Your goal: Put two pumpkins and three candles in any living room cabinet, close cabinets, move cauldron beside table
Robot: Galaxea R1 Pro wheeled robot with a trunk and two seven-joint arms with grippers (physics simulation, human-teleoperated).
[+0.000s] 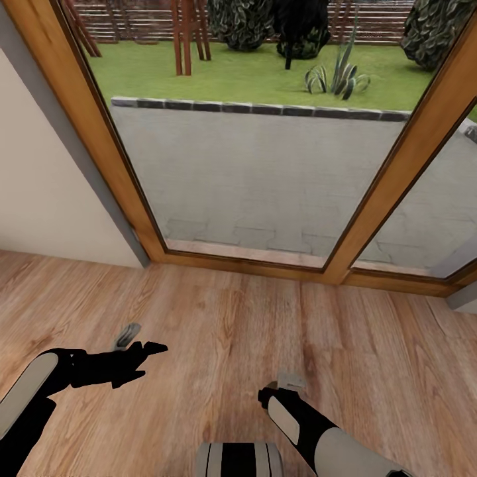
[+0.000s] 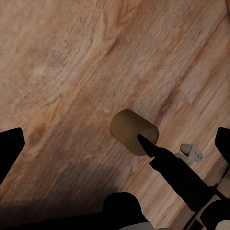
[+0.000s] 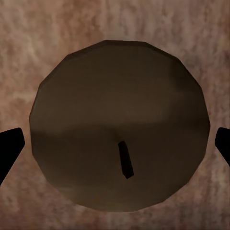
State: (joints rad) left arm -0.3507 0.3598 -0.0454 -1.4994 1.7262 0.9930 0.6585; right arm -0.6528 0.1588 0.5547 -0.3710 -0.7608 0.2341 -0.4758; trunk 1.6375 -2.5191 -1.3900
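Observation:
A stubby cream candle (image 3: 120,105) with a dark wick sits end-on in the right wrist view, reaching from one black fingertip (image 3: 10,148) to the other, with blurred floor behind it. My right gripper (image 1: 286,384), low at centre in the head view, is open around it. The left wrist view takes in the same candle (image 2: 130,129) on the floor at the tip of the right gripper (image 2: 155,151). My left gripper (image 1: 142,343) hangs over the floor at the left, open, its fingertips (image 2: 10,146) far apart with nothing between them. The pumpkins, cabinet and cauldron are out of view.
I face a tall glass door in a light wooden frame (image 1: 132,192), with a paved patio and lawn beyond it. A white wall (image 1: 40,199) runs along the left. Wood-plank floor (image 1: 265,318) lies between me and the door. My own base (image 1: 238,460) shows at the bottom edge.

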